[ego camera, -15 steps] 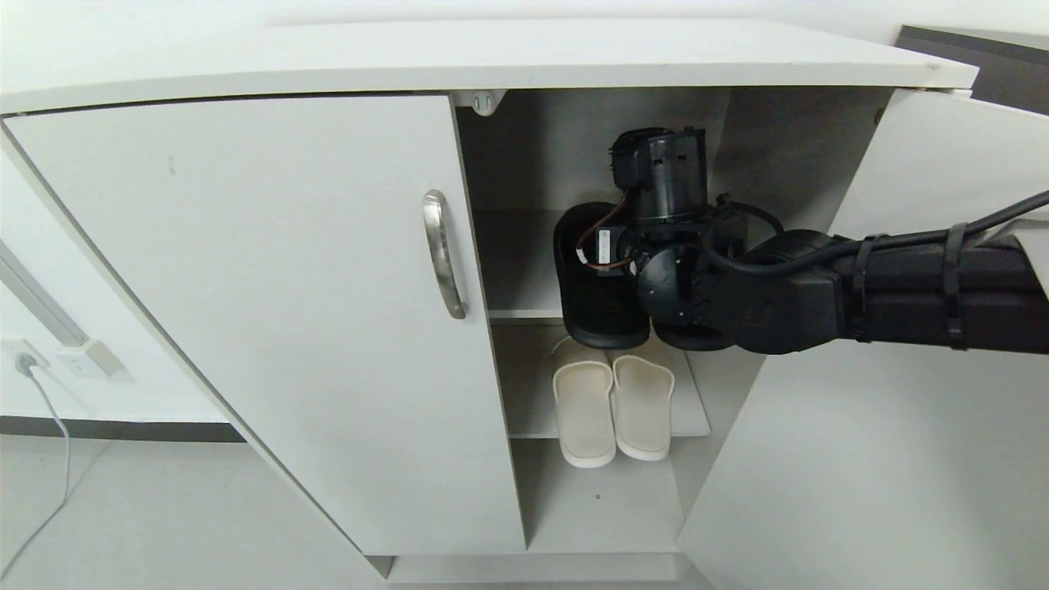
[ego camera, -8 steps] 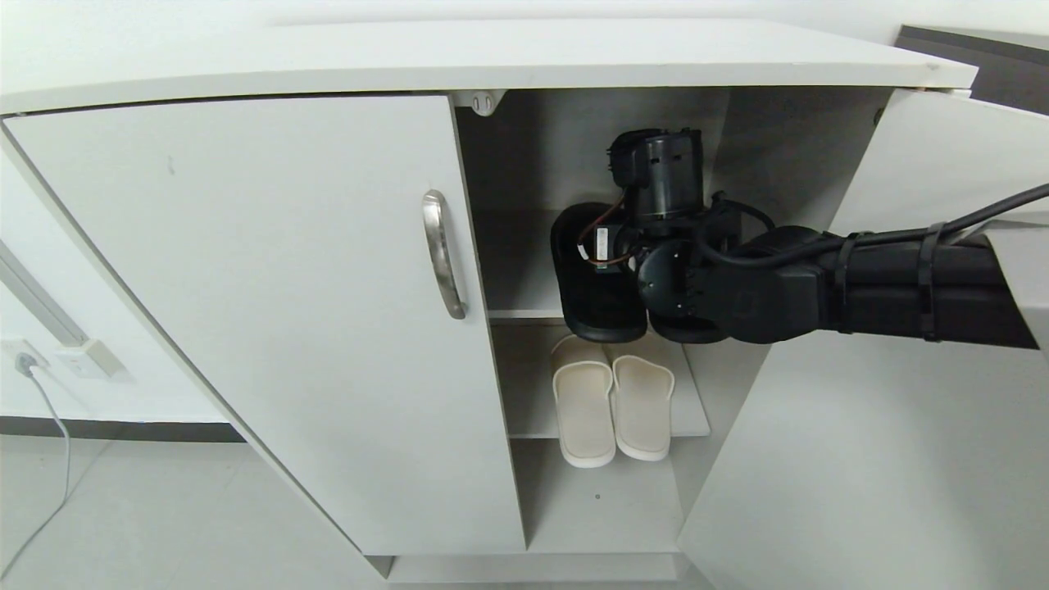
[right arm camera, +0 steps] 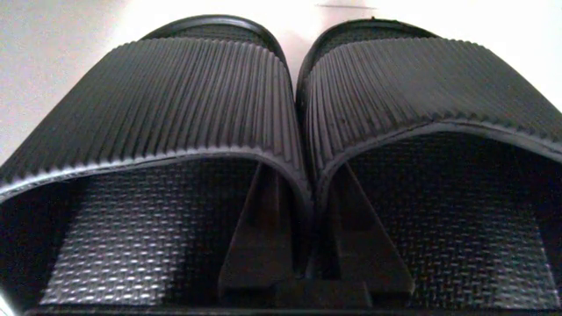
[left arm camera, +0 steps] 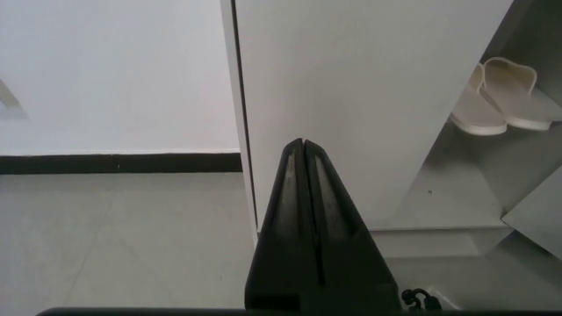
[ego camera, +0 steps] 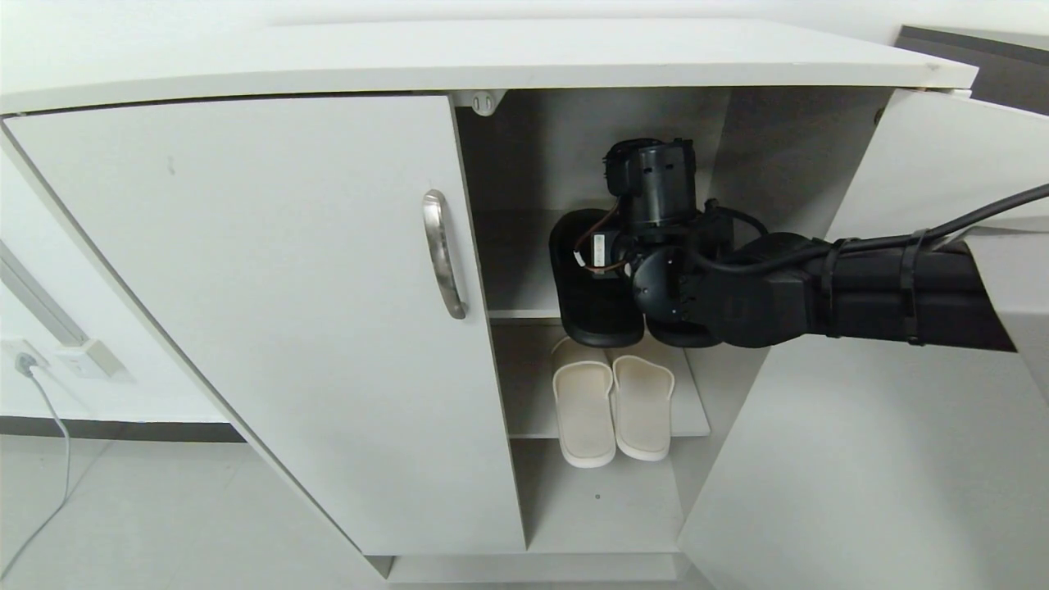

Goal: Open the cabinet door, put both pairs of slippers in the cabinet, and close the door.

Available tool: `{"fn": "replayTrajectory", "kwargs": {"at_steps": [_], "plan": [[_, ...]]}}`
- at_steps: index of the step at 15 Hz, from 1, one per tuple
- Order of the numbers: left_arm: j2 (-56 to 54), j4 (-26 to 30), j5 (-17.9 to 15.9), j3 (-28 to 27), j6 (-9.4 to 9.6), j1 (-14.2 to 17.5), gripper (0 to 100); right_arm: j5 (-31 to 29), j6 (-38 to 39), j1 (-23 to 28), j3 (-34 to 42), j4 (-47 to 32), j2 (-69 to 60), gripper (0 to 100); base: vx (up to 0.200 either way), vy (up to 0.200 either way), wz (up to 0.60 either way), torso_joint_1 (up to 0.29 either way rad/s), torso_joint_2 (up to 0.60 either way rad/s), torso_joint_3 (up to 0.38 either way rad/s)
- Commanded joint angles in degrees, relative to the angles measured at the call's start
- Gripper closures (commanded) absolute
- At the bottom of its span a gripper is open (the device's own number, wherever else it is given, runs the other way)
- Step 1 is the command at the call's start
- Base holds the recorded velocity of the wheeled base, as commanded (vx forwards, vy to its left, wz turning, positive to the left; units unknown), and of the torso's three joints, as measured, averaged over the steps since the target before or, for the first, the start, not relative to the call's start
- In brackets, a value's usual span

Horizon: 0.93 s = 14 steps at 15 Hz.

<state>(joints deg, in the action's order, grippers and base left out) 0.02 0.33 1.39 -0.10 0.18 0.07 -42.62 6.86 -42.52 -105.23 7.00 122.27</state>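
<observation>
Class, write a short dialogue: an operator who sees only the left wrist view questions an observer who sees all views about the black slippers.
Operator: I see cream slippers inside the cabinet. Where are the black slippers?
Observer: At the upper shelf, above the cream slippers, heels overhanging its front edge.
Operator: What holds them?
Observer: The right gripper, its fingers one inside each slipper, pinching the inner walls together.
</observation>
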Motion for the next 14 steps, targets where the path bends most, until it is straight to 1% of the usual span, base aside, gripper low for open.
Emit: {"fn": "replayTrajectory", "kwargs": {"at_steps": [1, 2, 6, 11, 14], "plan": [[0.0, -0.1, 0.0, 0.0, -0.01, 0.0, 100, 0.0, 0.0, 0.0, 0.0, 0.0, 0.2, 100, 0.0, 0.0, 0.0, 0.0, 0.0, 0.0], [0.1, -0.1, 0.0, 0.0, -0.01, 0.0, 100, 0.0, 0.1, 0.0, 0.1, 0.0, 0.2, 0, 0.0, 0.0, 0.0, 0.0, 0.0, 0.0], [0.0, -0.1, 0.0, 0.0, -0.01, 0.0, 100, -0.1, 0.3, -0.3, 1.6, -0.1, -1.1, 0, 0.0, 0.0, 0.0, 0.0, 0.0, 0.0], [0.1, 0.0, 0.0, 0.0, -0.09, 0.0, 100, -0.5, 0.5, -2.2, 9.3, 0.5, -6.9, 0, 0.0, 0.0, 0.0, 0.0, 0.0, 0.0], [0.0, 0.0, 0.0, 0.0, -0.09, 0.0, 100, -0.7, 2.6, -3.5, 13.3, 0.6, -10.6, 0, 0.0, 0.0, 0.0, 0.0, 0.0, 0.0]]}}
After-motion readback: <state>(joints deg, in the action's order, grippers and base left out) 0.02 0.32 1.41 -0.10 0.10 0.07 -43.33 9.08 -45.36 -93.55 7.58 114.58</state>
